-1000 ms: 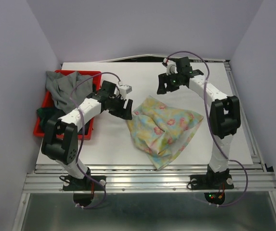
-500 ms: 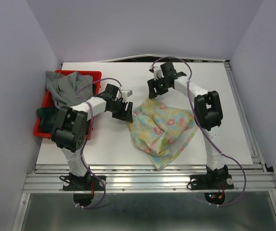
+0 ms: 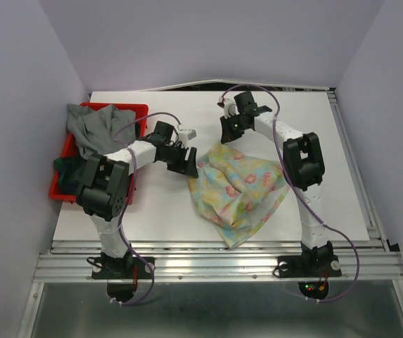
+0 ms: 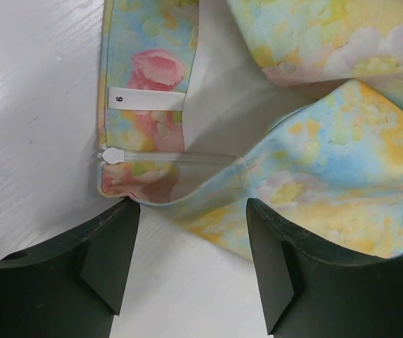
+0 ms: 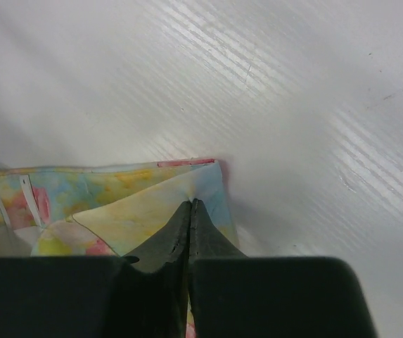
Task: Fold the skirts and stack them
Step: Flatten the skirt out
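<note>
The pastel yellow-blue floral skirt lies rumpled on the white table, its waistband towards the left. My right gripper is shut, its fingertips pinching the skirt's far corner, where the cloth puckers. My left gripper is open at the waistband end. Its two black fingers stand apart at the skirt's near edge, with mostly bare table between them. A white size label and a zip show inside the waistband. A grey skirt is heaped in the bin, over a darker one.
A red plastic bin stands at the table's left edge, beside the left arm. White table surface lies to the right of the floral skirt. Pale walls enclose the table on three sides.
My right gripper has come down onto the floral skirt's far corner and shut on it. My left gripper has shifted slightly right, up to the waistband, still open.
</note>
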Tool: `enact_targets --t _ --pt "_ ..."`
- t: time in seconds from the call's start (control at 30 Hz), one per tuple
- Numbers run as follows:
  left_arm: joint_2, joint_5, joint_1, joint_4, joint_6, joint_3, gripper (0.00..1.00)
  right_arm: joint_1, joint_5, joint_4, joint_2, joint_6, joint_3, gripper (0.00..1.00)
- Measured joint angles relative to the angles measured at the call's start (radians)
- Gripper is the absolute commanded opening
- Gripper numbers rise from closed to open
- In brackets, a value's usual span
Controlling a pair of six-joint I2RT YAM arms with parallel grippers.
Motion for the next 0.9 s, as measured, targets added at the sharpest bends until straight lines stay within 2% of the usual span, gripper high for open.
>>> enact_targets --t 0.2,0.5,0.8,0.9 --pt "-0.01 -0.001 0.003 -0.089 0.137 0.06 0.77 0.0 -0.01 0.0 0.0 -0.001 0.0 0.01" --pt "-0.031 0.033 0.003 -0.195 0.343 0.258 0.78 0.0 -0.01 0.001 0.0 0.01 0.0 0.01" --pt "0.087 0.088 -0.063 -0.282 0.46 0.315 0.79 0.0 -0.009 0.001 -0.001 0.022 0.001 0.01" --pt "0.132 0.1 -0.081 -0.292 0.472 0.309 0.71 0.0 -0.006 0.002 -0.002 0.022 0.001 0.01"
